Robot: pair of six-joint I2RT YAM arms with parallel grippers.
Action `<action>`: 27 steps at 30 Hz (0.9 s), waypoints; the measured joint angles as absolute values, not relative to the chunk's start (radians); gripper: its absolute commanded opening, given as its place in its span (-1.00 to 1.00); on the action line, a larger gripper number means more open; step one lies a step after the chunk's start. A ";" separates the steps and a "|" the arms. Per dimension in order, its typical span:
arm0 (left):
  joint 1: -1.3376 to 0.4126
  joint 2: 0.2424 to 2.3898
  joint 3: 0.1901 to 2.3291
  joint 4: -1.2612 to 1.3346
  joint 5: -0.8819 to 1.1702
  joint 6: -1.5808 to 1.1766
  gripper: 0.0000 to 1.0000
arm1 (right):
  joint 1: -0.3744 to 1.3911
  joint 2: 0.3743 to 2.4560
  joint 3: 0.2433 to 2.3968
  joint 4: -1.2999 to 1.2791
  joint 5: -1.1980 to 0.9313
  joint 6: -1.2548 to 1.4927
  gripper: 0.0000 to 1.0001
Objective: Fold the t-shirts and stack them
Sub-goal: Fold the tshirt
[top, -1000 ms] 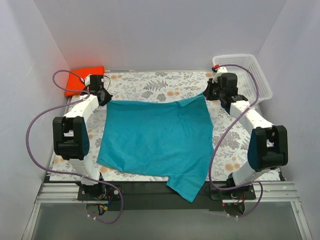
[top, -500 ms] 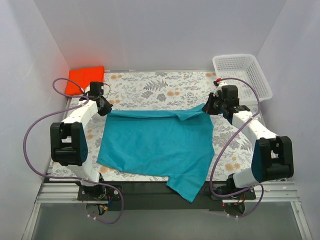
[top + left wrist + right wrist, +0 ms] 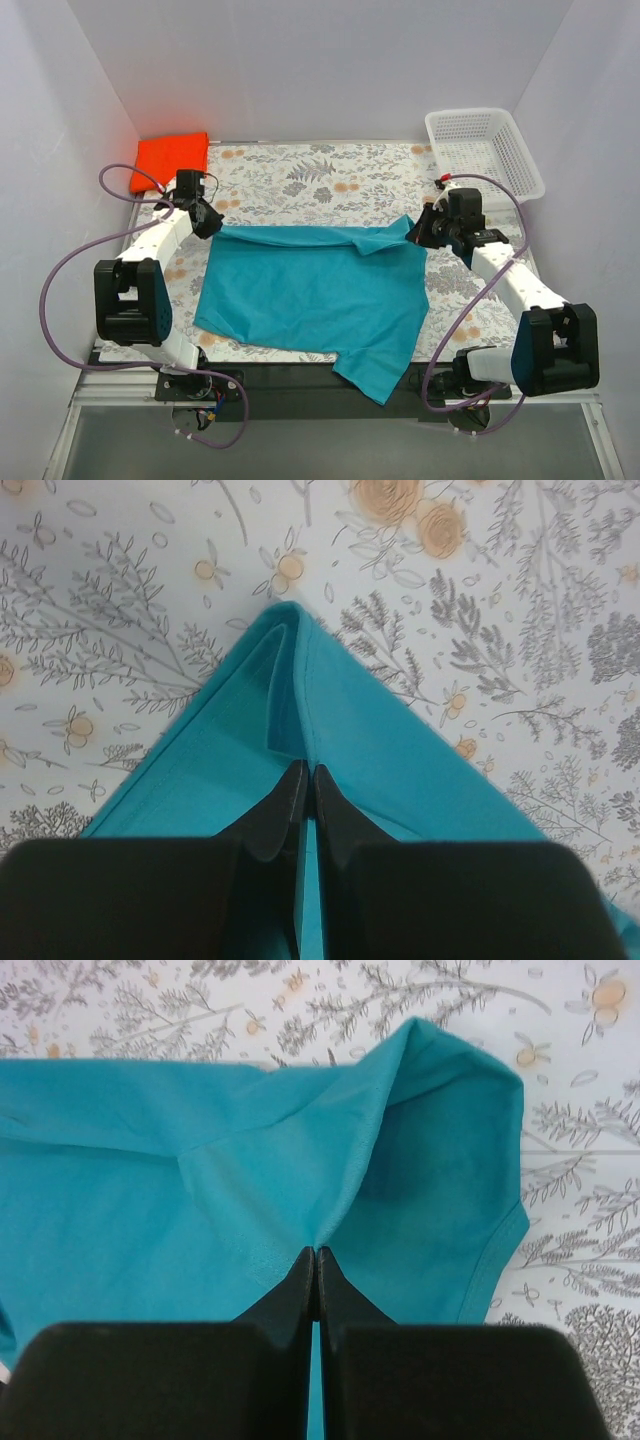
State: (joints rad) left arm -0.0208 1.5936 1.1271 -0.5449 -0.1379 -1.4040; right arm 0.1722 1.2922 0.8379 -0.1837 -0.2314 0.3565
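On the floral table (image 3: pixel 300 165), the teal t-shirt (image 3: pixel 310 295) lies centre; both far corners, pinched by the left gripper (image 3: pixel 304 770) and right gripper (image 3: pixel 316 1253), have travelled nearward (fold apparently just begun).

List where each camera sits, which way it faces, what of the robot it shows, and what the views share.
Top external: above and behind the bases, looking down on the floral table; left arm and right arm show whole, left gripper and right gripper holding the far corners of the teal t-shirt.
Left wrist: on that wrist, looking down its shut fingers at a pinched shirt corner.
Right wrist: likewise, shut fingers on the other corner.
Shared: all three show the teal t-shirt and floral table.
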 measured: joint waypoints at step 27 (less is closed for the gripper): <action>-0.009 1.569 1.017 -0.546 -0.195 -1.455 -1.00 | 0.172 1.176 0.643 -0.237 -0.219 0.428 -0.97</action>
State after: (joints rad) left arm -0.0086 1.5688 1.0168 -0.5457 -0.1951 -1.4551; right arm 0.1722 1.1763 0.6430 -0.2367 -0.2188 0.4282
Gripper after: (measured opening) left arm 0.020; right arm 0.022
